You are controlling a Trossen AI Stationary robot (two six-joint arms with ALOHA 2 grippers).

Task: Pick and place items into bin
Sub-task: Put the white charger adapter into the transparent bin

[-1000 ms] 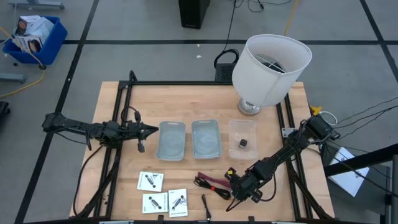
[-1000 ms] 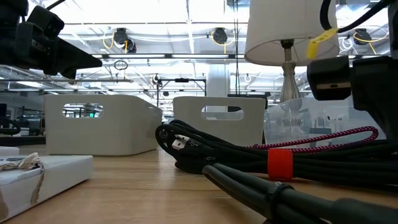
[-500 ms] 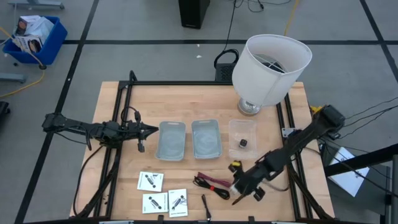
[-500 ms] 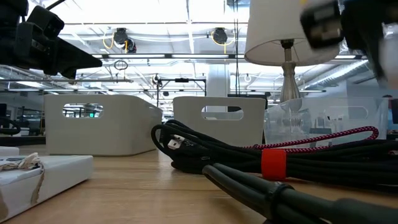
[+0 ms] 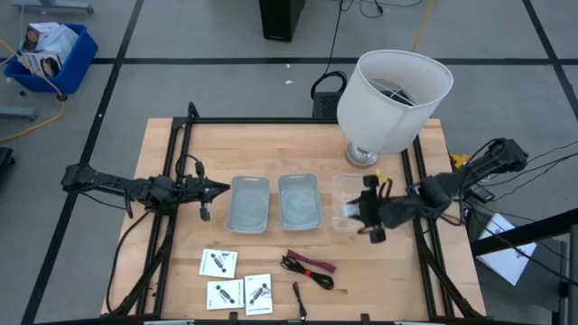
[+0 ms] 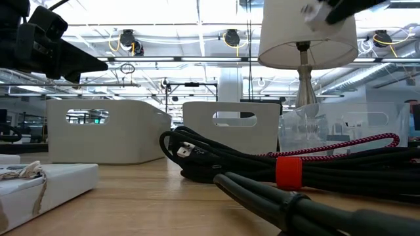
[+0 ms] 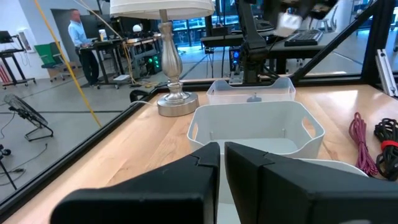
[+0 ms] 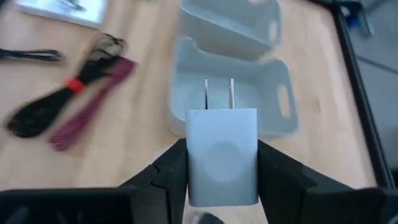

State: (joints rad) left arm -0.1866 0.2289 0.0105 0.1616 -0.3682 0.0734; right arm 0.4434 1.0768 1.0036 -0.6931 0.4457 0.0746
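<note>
A: What lies closest to the worktop's near edge?

B: Three white cards with black marks, toward the near left corner: one (image 5: 218, 263) a little farther in, and two (image 5: 223, 293) (image 5: 258, 293) side by side right at the edge. Just right of them lies a thin dark stick (image 5: 298, 299). Slightly farther in is the black-and-red cable bundle (image 5: 309, 268), flat on the wood, with nothing gripping it.

A: And in the middle?

B: Three bins in a row across the worktop: two pale ones (image 5: 249, 203) (image 5: 300, 200) side by side, and a clear bin (image 5: 350, 185) to their right.

A: Where is the right claw?

B: The right claw (image 5: 354, 212) is raised above the near part of the clear bin, its arm reaching in from the right edge. It is clenched on the small white block (image 8: 222, 155), a plug with two metal prongs pointing away from the wrist. The block sits squarely between the two dark fingers, clear of the worktop.

A: What is inside the clear bin?

B: I cannot tell; the claw covers most of it from above.

A: The left claw?

B: The left claw (image 5: 219, 189) waits just left of the leftmost pale bin, off the surface. Its fingers are pressed nearly together with nothing between them.

A: And farthest back?

B: A lamp with a large white shade (image 5: 395, 90) stands near the far right corner, its base just behind the clear bin.
</note>
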